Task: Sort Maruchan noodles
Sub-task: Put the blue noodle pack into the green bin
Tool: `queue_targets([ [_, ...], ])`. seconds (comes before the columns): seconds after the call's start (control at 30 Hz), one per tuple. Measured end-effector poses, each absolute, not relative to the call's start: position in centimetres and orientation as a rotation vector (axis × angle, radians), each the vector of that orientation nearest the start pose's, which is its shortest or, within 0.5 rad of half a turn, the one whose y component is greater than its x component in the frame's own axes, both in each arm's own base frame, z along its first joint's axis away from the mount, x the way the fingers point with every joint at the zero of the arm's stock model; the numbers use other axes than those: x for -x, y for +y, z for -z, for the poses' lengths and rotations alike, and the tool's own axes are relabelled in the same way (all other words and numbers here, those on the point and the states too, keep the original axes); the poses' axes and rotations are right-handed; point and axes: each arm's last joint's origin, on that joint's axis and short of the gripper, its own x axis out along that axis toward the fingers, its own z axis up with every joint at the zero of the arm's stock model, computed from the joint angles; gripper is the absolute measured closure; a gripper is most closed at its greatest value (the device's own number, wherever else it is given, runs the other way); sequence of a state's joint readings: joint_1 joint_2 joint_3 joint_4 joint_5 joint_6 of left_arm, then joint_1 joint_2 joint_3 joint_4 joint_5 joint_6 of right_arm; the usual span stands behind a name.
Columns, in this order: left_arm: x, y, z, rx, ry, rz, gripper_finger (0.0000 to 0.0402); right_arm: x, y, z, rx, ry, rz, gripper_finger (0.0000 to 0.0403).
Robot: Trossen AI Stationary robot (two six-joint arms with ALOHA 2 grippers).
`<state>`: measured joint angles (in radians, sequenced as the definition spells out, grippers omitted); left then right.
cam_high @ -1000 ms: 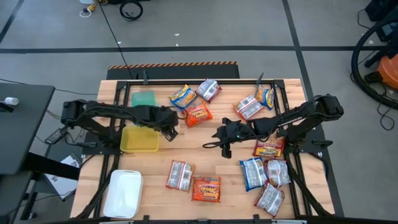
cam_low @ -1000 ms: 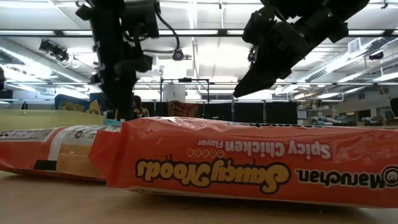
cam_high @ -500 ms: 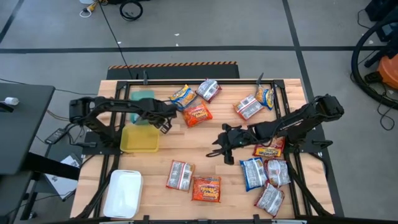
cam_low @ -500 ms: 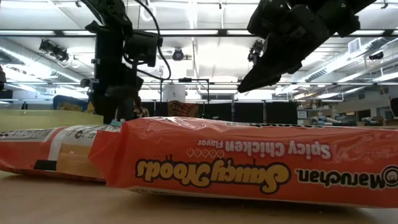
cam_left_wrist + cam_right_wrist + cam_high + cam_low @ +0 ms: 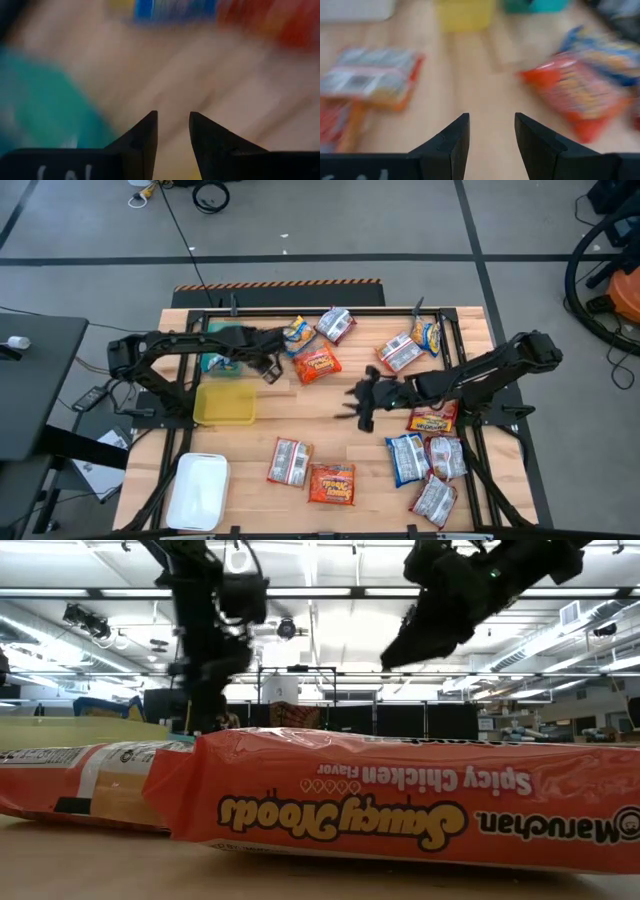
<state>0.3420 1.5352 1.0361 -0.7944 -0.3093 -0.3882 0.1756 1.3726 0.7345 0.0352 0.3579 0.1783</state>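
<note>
Both wrist views are smeared: the left one gives only a teal patch, blurred wood and streaks of blue and red, and the right one a soft orange-red packet with a silver-and-orange one off to the side. In the low view an orange Spicy Chicken packet fills the foreground and hides most of the counter behind it.

The left gripper reaches across the teal bin toward the far middle of the counter, close to a blue-and-yellow packet and an orange-red packet; its fingers stand slightly parted with nothing between them. The right gripper stretches high toward the counter's centre over bare wood — fingers apart, released, holding nothing.

The Maruchan noodles lie scattered: several along the far edge, two near the front middle, a cluster at the front right beside the right arm. The yellow bin and white bin sit on the left.
</note>
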Motion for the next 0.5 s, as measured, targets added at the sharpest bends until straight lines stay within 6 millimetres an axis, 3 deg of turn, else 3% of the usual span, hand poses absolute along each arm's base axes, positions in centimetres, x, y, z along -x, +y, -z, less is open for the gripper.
queue_targets([
  [0.07,-27.1,10.6,-21.2,0.198,1.142,-0.731,0.0285,-27.3,3.6,-21.7,-0.013,0.541,0.250,0.0241],
  [0.23,-27.7,10.5,-18.5,-0.205,1.316,-0.562,0.0279,-26.8,4.0,-22.1,-0.015,0.537,0.275,0.0240],
  [0.37,-28.0,10.7,-16.6,-0.322,1.348,-0.494,0.0251,-26.2,4.3,-22.9,0.031,0.483,0.403,0.0240],
  [0.5,-28.4,11.0,-14.9,-0.489,1.382,-0.430,0.0208,-25.7,4.4,-23.7,0.072,0.460,0.414,0.0240],
])
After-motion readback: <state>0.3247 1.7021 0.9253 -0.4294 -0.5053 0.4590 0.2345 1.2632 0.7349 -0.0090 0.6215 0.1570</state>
